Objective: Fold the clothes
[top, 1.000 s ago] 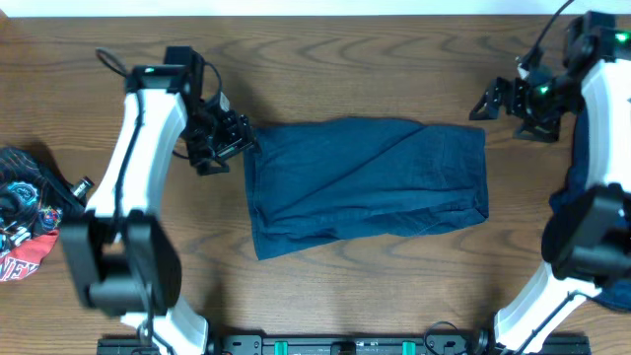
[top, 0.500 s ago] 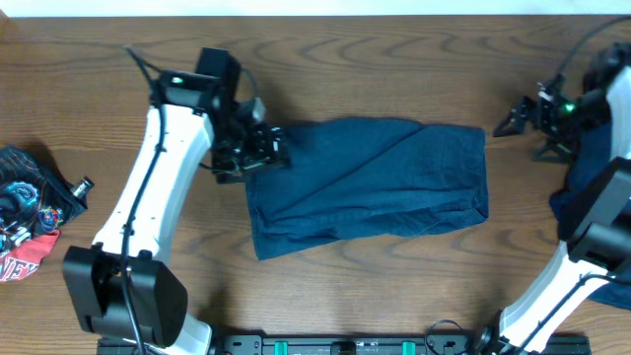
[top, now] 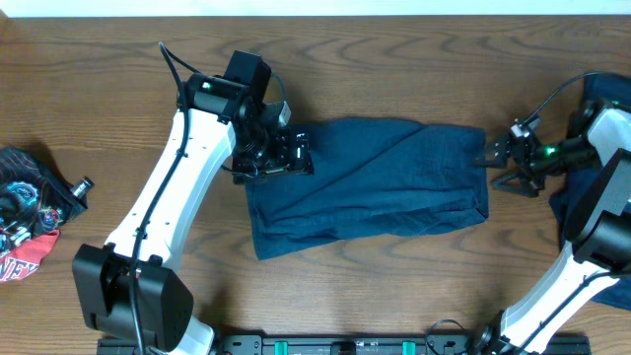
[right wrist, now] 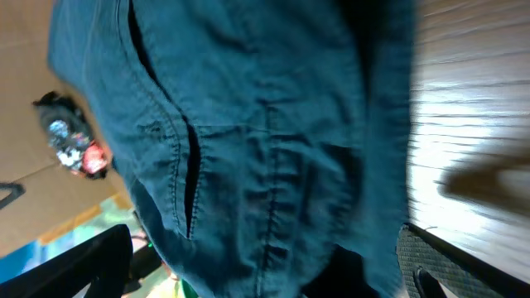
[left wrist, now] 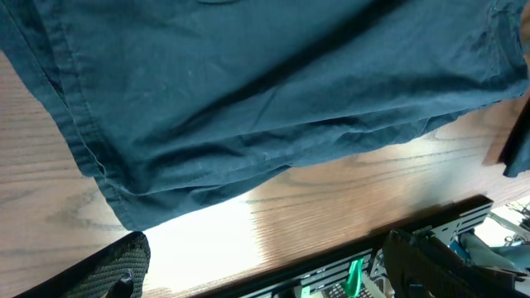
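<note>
Navy cloth, the clothes (top: 370, 187) to be folded, lies as a folded rectangle on the worktop (top: 394, 286), between the two grippers. Its upper left corner sits directly under the left gripper (top: 299, 155) and its right edge just ahead of the right gripper (top: 492, 165).

Both arms have just closed in. A second ago the left gripper stood off beside the garment's left edge; it has since slid across and now hangs over the corner. The right gripper was then well away, up past the far right corner, and has dropped to the middle of the right edge.

Both grippers have their fingers spread with nothing between them. In the left wrist view the hem passes in front of one finger (left wrist: 120, 266) without being pinched, and the right wrist view shows the cloth bunched ahead of its open fingers.

The garment itself has not shifted, so this looks like the approach before another fold, with no grasp made yet.

Beyond the right gripper, more dark fabric (top: 570, 205) waits. Far to the left of the left gripper lies a patterned bundle (top: 25, 222).
</note>
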Available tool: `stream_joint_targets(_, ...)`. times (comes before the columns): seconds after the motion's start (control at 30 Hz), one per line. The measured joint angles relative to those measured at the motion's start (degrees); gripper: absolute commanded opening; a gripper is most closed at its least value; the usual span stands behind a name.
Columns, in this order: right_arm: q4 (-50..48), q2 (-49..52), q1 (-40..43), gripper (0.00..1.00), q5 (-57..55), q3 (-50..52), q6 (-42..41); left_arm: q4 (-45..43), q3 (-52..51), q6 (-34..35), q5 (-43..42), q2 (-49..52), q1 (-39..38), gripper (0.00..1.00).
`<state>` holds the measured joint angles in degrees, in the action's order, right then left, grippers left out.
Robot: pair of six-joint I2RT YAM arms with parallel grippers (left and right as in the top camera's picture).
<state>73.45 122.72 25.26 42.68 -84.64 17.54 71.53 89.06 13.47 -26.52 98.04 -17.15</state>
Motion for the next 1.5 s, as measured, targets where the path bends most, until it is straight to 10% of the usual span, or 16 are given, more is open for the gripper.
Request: stream_joint_targets(1.5, -10.3, 10.1, 0.1, 0.93, 20.6, 0.0, -0.5, 1.0, 0.0, 0.0, -0.7, 0.0, 0.0, 0.92)
